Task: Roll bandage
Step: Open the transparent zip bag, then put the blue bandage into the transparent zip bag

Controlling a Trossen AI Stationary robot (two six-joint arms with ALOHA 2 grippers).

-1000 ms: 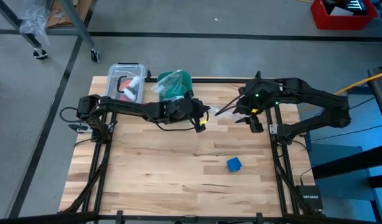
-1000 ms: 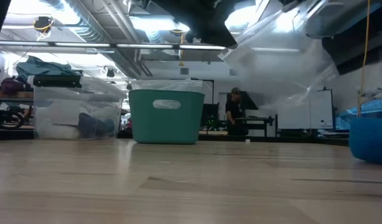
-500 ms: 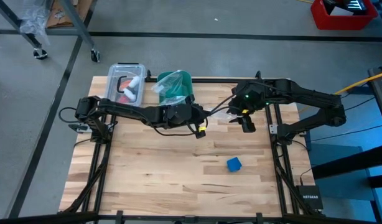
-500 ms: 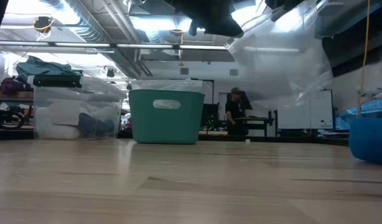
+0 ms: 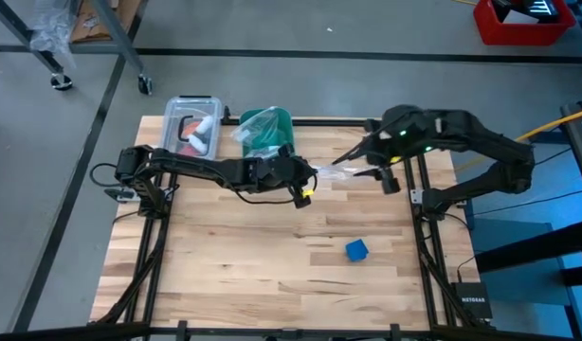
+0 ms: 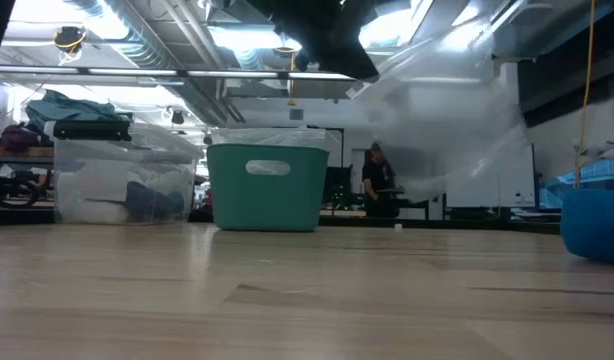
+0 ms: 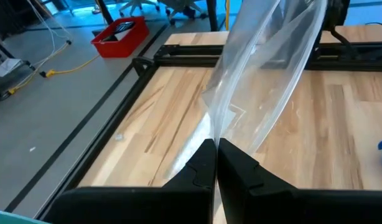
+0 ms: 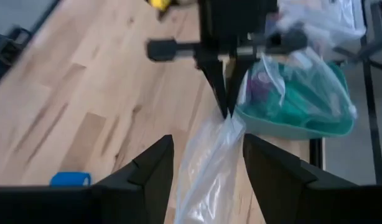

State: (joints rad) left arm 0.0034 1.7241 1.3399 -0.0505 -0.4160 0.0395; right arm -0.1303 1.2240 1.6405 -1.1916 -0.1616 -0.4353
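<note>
The bandage is a small bright blue roll (image 5: 356, 250) that stands on the table toward the near right. It also shows in the right wrist view (image 8: 69, 179) and at the right edge of the low view (image 6: 595, 225). No gripper touches it. My left gripper (image 5: 308, 178) is above the middle of the table, shut on a clear plastic bag (image 5: 340, 170). The bag stretches over to my right gripper (image 5: 372, 167). My right gripper is open, and the bag (image 8: 206, 158) runs between its fingers. My left gripper pinches one gathered end of the clear bag (image 7: 214, 134) between its two fingertips. The fingers lie about level and point toward the table's right. The bag is lifted clear of the table and spreads out beyond the fingers. My right gripper stands open around the bag's other part; whether its fingers (image 8: 155, 165) touch the bag I cannot tell.
A teal bin (image 5: 268, 134) stuffed with plastic bags stands at the far edge, right behind my left gripper. A clear box (image 5: 194, 126) with red and white things stands to its left. Bare wood lies all around the blue roll.
My right gripper has gone a little toward my left gripper and then back toward the table's right and far side. The clear bag is now drawn out longer between the two grippers. My left gripper has stayed shut on the bag. The blue roll has not moved.
</note>
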